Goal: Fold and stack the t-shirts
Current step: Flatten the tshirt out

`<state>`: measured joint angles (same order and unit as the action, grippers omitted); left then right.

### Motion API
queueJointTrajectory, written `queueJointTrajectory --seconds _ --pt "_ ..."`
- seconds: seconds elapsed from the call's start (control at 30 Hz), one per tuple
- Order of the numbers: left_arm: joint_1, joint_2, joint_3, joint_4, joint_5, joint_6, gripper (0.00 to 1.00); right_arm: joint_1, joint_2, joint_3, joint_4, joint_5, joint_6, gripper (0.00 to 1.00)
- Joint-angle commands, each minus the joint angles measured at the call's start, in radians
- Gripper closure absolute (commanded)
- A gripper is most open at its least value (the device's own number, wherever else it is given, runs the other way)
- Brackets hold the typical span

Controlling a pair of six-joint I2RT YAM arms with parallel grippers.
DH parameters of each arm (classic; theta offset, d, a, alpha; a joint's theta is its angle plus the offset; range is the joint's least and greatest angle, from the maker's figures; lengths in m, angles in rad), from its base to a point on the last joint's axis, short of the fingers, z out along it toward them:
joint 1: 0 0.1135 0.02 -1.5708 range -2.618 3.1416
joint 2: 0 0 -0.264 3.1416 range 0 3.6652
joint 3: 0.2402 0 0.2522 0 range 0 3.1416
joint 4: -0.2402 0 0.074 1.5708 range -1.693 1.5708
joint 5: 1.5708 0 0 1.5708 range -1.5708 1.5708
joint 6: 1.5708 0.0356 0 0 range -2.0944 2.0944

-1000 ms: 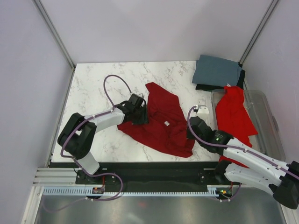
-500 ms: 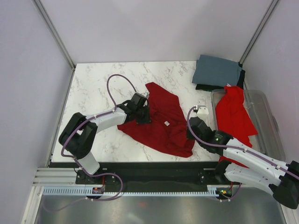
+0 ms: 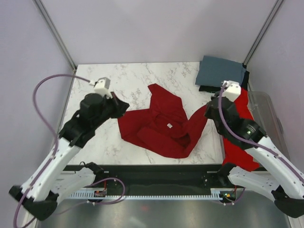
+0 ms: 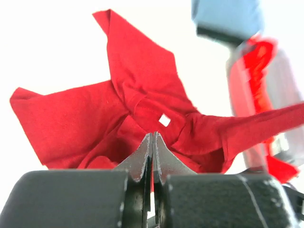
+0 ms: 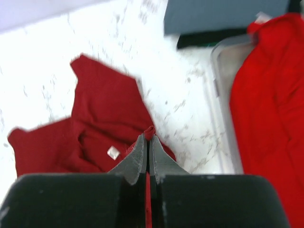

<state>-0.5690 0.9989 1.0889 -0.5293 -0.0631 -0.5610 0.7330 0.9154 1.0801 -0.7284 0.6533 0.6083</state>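
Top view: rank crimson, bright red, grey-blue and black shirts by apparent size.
1. crimson shirt
2-3. grey-blue shirt, bright red shirt: unsure, right arm partly covers red
4. black shirt, only an edge showing

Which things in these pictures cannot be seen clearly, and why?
- Black cloth shirt: top view, mostly under the slate grey-blue folded shirt.
- Brighter red shirt in the clear plastic bin: top view, middle behind the right arm.
- Small white label on the dark crimson shirt: every view, too small to read.
- Left gripper: left wrist view, shut; whether it pinches cloth is unclear.

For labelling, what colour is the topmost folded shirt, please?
Folded shirt: slate grey-blue; top external view.
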Motion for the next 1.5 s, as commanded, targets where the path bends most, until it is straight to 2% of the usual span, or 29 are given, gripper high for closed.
queueJointTrajectory --seconds 0.0,0.13,0.2,0.23,0.3,0.33,0.37,0.4,0.5,0.57,0.6,0.77,0.93,1.2,1.47 --pt "0.0 -0.159 -0.061 -0.167 -0.064 -0.028 0.98 -0.015 -0.038 0.118 -0.162 0.161 -0.027 1.0" --pt "0.0 -0.403 -0.167 -0.27 -0.102 -0.1 0.98 -0.017 -0.093 0.165 -0.246 0.209 0.013 1.0" --pt "0.0 -0.462 -0.208 -0.285 -0.096 -0.115 0.96 -0.017 -0.142 0.155 -0.281 0.215 0.041 1.0" --pt "0.0 -0.48 -0.249 -0.279 -0.086 -0.125 0.91 -0.015 -0.16 0.144 -0.289 0.212 0.048 1.0" --pt "0.0 -0.477 -0.282 -0.227 -0.01 -0.117 0.72 -0.017 -0.211 0.1 -0.302 0.203 0.068 1.0" --pt "0.0 -0.432 -0.311 -0.201 0.023 -0.103 0.62 -0.017 -0.226 0.083 -0.308 0.197 0.076 1.0" --pt "0.0 -0.401 -0.322 -0.151 0.054 -0.099 0.47 -0.017 -0.245 0.067 -0.316 0.192 0.085 1.0" --pt "-0.002 -0.367 -0.333 -0.118 0.116 -0.093 0.42 -0.015 -0.253 0.04 -0.337 0.192 0.103 1.0" --pt "-0.002 -0.185 -0.351 -0.001 0.167 -0.063 0.35 -0.017 -0.277 -0.003 -0.359 0.186 0.131 1.0" --pt "-0.002 -0.1 -0.34 0.049 0.157 -0.039 0.34 -0.017 -0.295 -0.02 -0.359 0.163 0.142 1.0" --pt "-0.002 -0.006 -0.33 0.084 0.14 -0.034 0.34 -0.015 -0.299 -0.037 -0.35 0.151 0.148 1.0" --pt "-0.002 0.254 -0.235 0.186 0.131 0.001 0.44 -0.015 -0.303 -0.094 -0.301 0.089 0.139 1.0" --pt "-0.003 0.495 -0.152 0.238 0.123 0.003 0.47 -0.015 -0.28 -0.095 -0.279 0.095 0.119 1.0" --pt "-0.022 0.679 -0.061 0.244 0.092 -0.004 0.49 -0.015 -0.263 -0.109 -0.259 0.081 0.104 1.0" --pt "-0.048 0.707 -0.057 0.241 0.077 -0.014 0.53 -0.015 -0.26 -0.112 -0.253 0.08 0.099 1.0"
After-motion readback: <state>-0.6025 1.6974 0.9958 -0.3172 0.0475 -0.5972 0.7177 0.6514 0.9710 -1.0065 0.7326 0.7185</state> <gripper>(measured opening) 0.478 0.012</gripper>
